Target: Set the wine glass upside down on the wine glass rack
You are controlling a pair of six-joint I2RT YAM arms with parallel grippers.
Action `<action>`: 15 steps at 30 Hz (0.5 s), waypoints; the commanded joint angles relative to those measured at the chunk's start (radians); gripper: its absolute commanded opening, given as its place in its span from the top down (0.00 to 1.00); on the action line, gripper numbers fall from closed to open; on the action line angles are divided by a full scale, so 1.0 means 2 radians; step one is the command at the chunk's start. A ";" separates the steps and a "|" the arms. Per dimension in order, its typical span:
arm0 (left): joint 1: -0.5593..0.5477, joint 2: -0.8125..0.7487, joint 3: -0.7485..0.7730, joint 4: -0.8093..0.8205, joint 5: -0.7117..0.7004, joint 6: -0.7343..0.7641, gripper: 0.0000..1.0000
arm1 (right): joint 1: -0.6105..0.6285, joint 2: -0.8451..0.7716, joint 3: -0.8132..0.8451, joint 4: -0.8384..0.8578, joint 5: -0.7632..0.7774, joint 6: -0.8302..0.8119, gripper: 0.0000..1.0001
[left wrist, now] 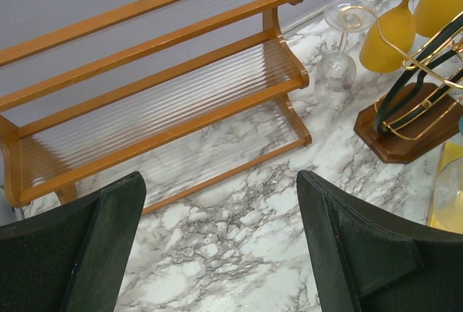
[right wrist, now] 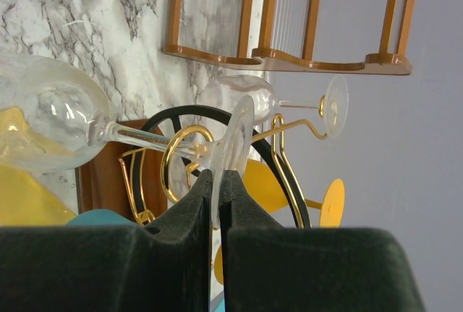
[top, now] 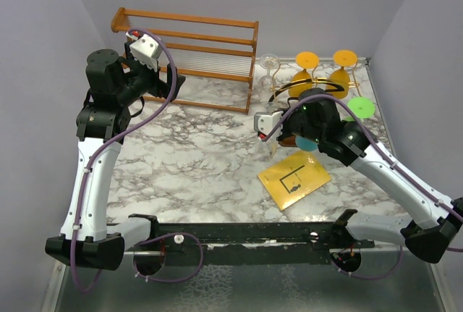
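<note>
- Right wrist view: the right gripper has its jaws pinched tight on the edge of the foot of the clear wine glass. The bowl juts sideways, and the stem crosses just in front of a gold curl of the wine glass rack.
- To hang it well, I would slide the stem slowly into a free hook, bowl down, and let go only once the foot sits on the wire. That edge grip could twist.
- Another hung glass is close beside; keep apart from it.
- Far left, the left gripper gapes wide and holds nothing.
- Marble-patterned table: a yellow packet lies near, a wooden shelf stands far, and plain pale walls rise beyond.
</note>
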 commanded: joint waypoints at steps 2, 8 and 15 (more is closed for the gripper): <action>0.004 -0.002 -0.001 0.012 0.019 0.001 0.12 | 0.002 0.003 0.012 0.040 -0.005 0.013 0.98; 0.004 -0.003 -0.005 0.013 0.022 0.003 0.12 | 0.002 0.006 0.006 0.041 -0.013 0.016 0.89; 0.005 -0.003 -0.004 0.009 0.025 0.003 0.12 | 0.002 0.010 0.006 0.041 -0.010 0.017 0.85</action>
